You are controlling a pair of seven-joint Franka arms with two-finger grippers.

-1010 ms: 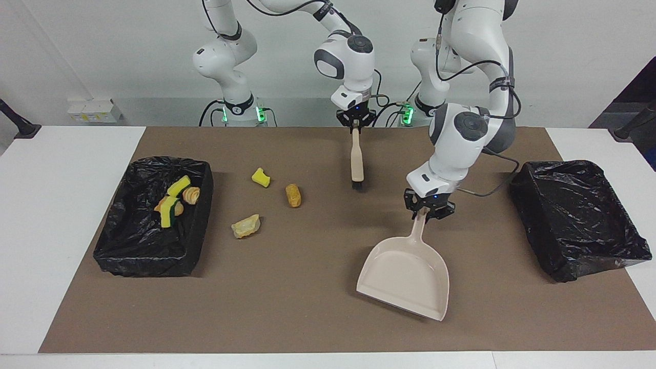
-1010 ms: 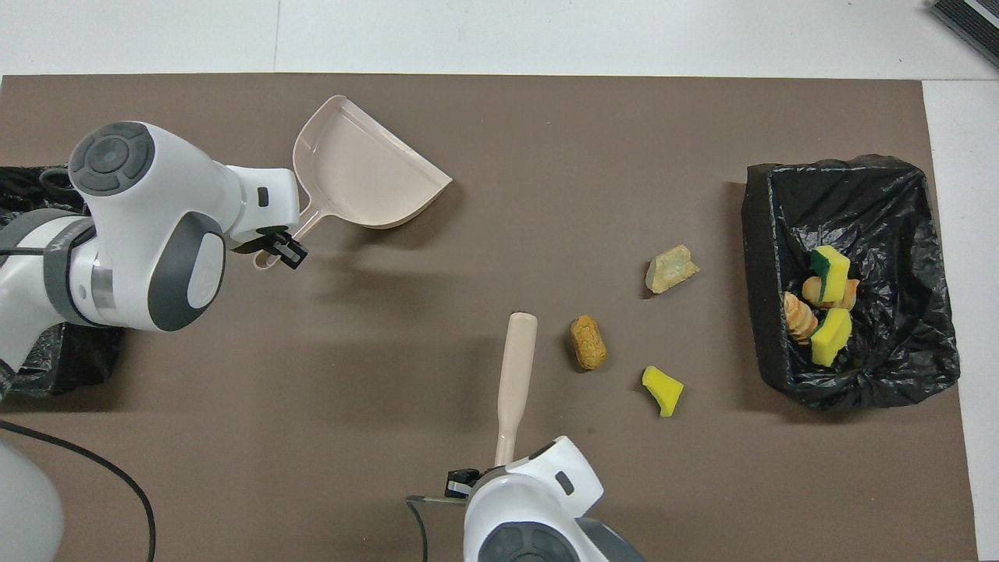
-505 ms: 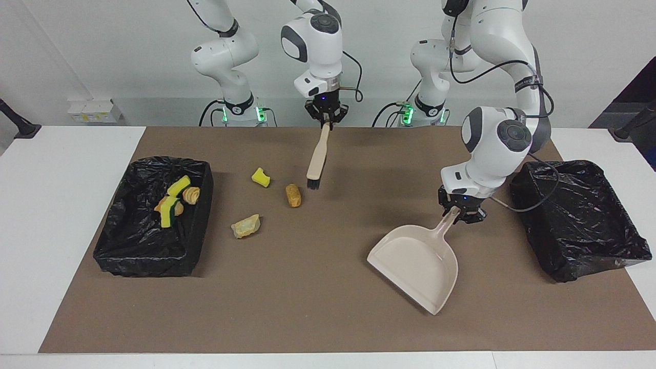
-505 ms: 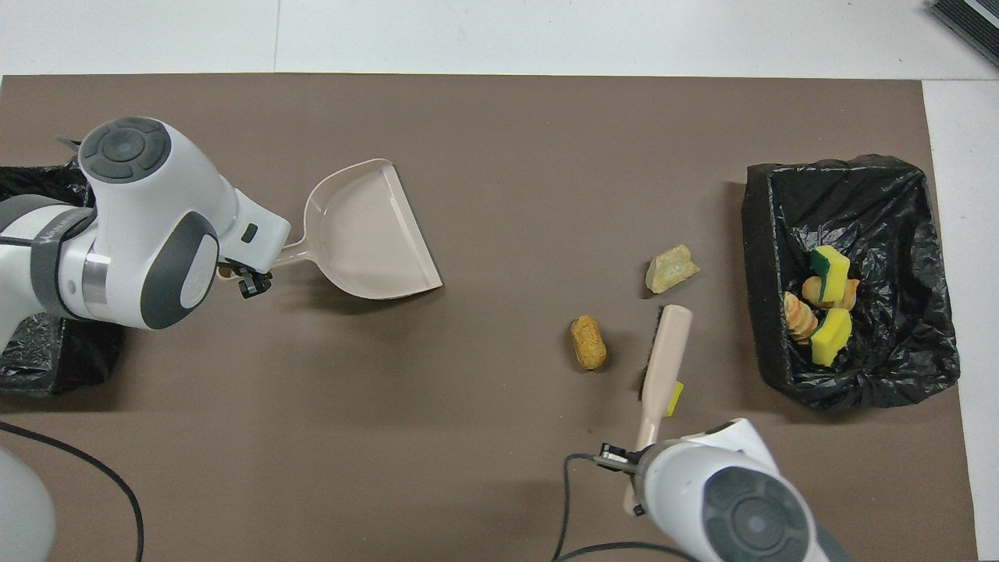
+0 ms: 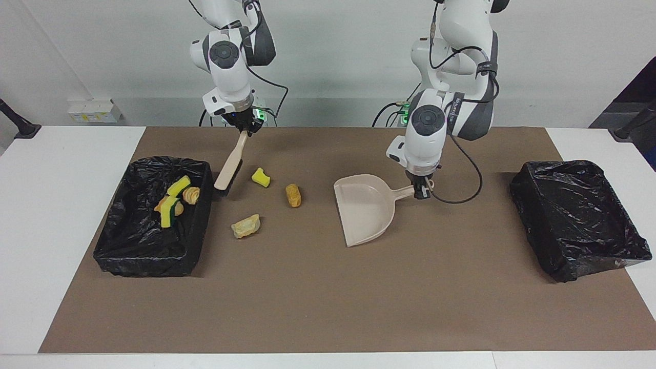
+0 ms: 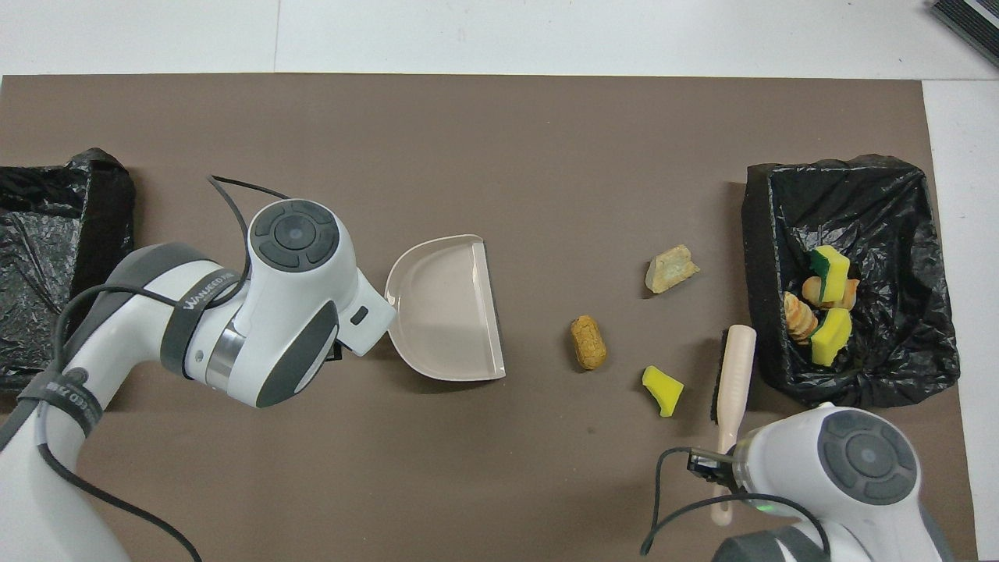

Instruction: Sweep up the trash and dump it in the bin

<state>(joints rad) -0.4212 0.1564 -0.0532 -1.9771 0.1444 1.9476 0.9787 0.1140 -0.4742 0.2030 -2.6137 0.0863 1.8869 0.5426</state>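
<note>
Three pieces of trash lie on the brown mat: a yellow sponge chunk, a tan-orange lump and a pale bread-like lump. My right gripper is shut on the handle of the beige brush, whose bristle end hangs low between the sponge chunk and the bin. My left gripper is shut on the handle of the beige dustpan, whose open mouth faces the trash. The dustpan is empty.
The bin at the right arm's end holds several sponge and bread pieces. A second black-lined bin stands empty at the left arm's end. The brown mat covers most of the white table.
My right gripper swung the brush toward the right arm's end, past the lump and sponge chunk, to beside the bin. My left gripper carried the dustpan toward the trash and turned its mouth to face it.
</note>
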